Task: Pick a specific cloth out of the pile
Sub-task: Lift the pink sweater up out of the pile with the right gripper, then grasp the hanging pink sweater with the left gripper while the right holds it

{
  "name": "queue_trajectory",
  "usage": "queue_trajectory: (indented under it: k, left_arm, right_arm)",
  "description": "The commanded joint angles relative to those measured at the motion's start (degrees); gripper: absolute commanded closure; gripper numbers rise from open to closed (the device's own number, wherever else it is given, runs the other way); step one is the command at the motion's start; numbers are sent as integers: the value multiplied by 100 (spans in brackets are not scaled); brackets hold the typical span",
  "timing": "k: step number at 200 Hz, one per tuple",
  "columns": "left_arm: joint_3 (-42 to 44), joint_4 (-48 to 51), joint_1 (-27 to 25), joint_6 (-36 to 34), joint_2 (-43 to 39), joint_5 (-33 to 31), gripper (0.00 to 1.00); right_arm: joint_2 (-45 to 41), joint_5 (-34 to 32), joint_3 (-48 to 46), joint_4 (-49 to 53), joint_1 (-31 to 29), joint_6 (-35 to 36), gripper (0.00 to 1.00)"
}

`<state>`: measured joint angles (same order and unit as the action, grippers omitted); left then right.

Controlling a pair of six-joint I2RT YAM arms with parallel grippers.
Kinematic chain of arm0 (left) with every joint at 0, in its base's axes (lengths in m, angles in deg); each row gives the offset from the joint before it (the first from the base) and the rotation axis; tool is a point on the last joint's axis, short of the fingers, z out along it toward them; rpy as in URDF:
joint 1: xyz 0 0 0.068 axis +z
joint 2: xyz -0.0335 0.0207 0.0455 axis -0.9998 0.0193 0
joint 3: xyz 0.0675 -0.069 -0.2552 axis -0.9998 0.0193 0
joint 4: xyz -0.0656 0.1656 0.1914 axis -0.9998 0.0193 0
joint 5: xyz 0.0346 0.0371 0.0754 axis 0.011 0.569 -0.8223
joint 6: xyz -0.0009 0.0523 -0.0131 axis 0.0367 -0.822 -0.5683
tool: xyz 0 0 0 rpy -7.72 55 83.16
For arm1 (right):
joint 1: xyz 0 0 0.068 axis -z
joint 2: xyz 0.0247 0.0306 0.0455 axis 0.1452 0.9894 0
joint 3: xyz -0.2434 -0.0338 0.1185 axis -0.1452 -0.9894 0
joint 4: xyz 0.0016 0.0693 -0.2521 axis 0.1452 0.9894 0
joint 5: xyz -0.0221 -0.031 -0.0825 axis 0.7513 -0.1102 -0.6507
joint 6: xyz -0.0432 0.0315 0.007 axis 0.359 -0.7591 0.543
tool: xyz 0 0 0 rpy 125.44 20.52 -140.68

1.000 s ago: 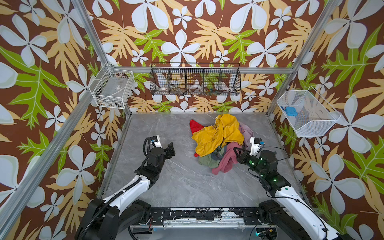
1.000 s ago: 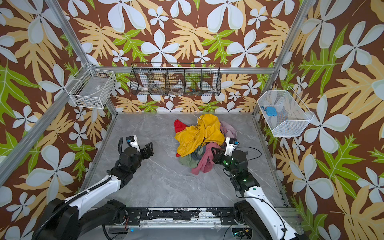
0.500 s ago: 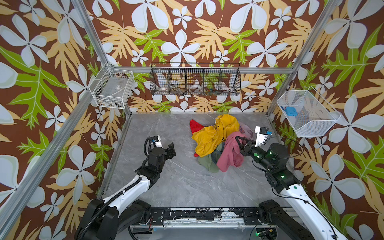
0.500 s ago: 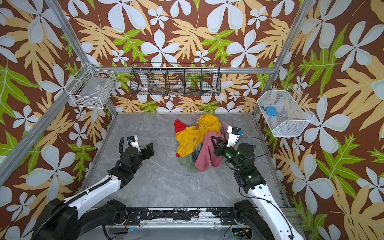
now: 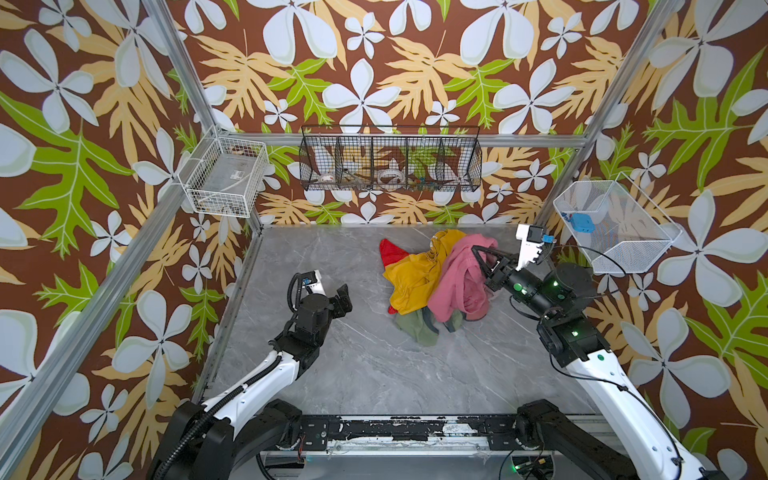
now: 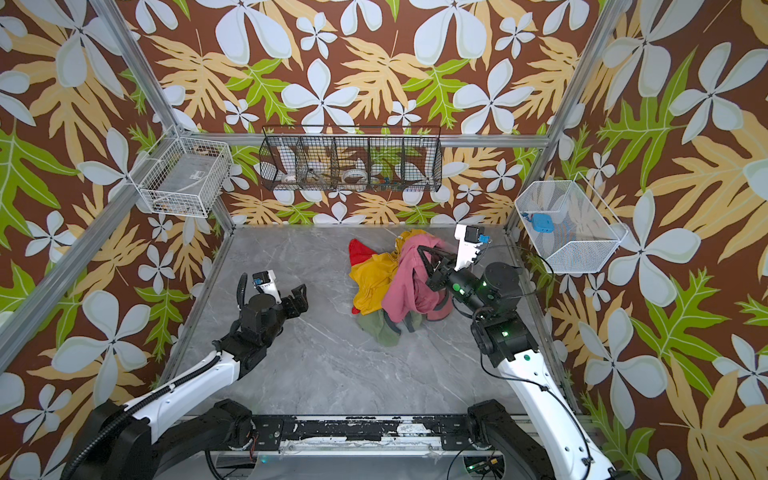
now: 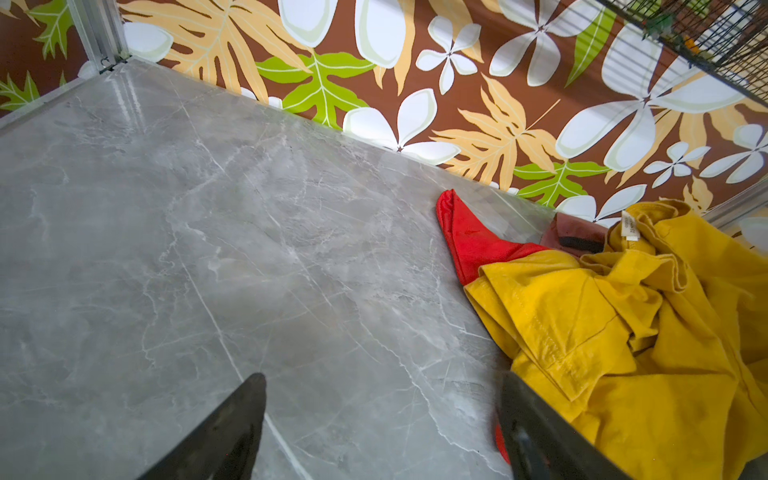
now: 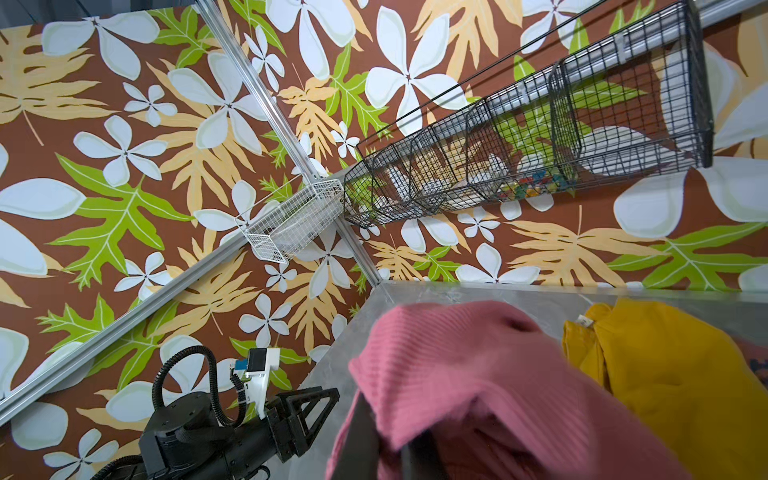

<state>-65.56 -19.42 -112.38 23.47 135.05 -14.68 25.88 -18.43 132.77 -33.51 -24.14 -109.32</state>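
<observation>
The cloth (image 5: 455, 286) (image 6: 409, 291) is a dusty rose-pink knit. It hangs lifted from my right gripper (image 5: 476, 252) (image 6: 421, 249), which is shut on its upper fold. In the right wrist view the cloth (image 8: 478, 374) drapes over the shut gripper (image 8: 388, 444). Its lower end still lies on the pile (image 5: 415, 278) (image 6: 374, 278), a heap with a mustard-yellow garment, a red piece (image 5: 390, 253) and an olive-green piece (image 5: 417, 328). My left gripper (image 5: 343, 297) (image 6: 300, 297) (image 7: 382, 380) is open over bare table left of the pile, holding nothing.
A black wire basket (image 5: 390, 160) hangs on the back wall. A white wire basket (image 5: 224, 176) sits at the left corner and a white mesh basket (image 5: 611, 224) holding a blue item on the right wall. The grey marble table (image 5: 353, 365) is walled on three sides.
My right gripper has risen, pulling the pink cloth up out of the pile. The left arm has hardly moved.
</observation>
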Motion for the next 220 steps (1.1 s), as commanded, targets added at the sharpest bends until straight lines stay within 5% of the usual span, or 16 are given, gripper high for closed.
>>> queue_trajectory:
  k: [1,48,94,161,220]
  left_arm:
    - [38,-98,-7,87,-128,-31,11]
    - [69,-124,-7,111,-470,322,12]
    - [-170,-138,-345,-250,-613,1379,13]
    - [-81,-168,-1083,-177,-1190,1380,12]
    - [-339,-319,-1174,-127,-682,1636,14]
  right_arm:
    - [245,256,269,-504,-11,115,100]
    - [731,257,742,-705,-308,255,100]
    - [1549,64,1279,-840,-1137,482,100]
    - [2779,86,2003,-854,-1688,307,100]
    - [3311,82,2114,-863,-1805,62,100]
